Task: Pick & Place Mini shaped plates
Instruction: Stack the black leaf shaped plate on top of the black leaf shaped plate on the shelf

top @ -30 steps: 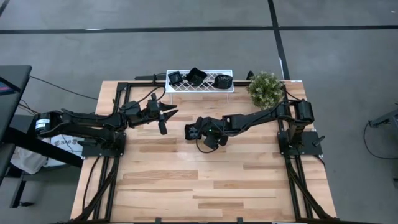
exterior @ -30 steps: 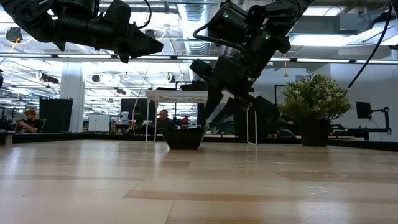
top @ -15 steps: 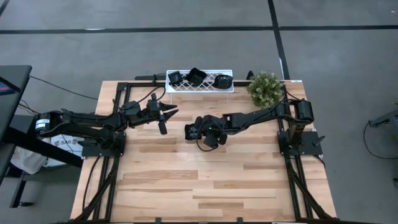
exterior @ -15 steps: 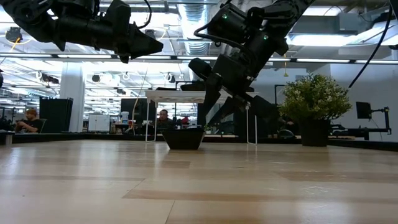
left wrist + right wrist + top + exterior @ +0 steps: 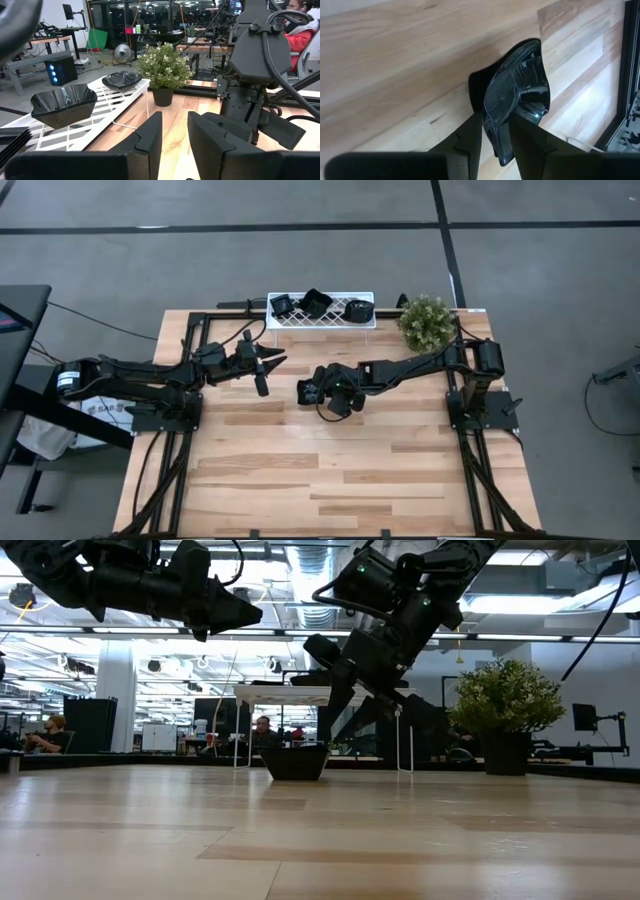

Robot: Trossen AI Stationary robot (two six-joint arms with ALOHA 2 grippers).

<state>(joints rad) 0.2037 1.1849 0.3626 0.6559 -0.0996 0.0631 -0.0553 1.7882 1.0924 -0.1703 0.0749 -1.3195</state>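
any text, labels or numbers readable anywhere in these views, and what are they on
"SAB": partly hidden dark letters on a white bag or box under the left arm's base, high view; the rest is cut off.
No readable text on the mini shaped plates, the white lattice rack, the potted plant or either arm.
Background room signs and screens in the low view are too small to read.

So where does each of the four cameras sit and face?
High: overhead, straight down; both arms, white lattice rack.
Low: tabletop height, across the table; arms overhead, potted plant.
Left wrist: past left gripper toward rack, plant.
Right wrist: down at table; right gripper holds a black plate.
Shared: plant and rack in high and left wrist.
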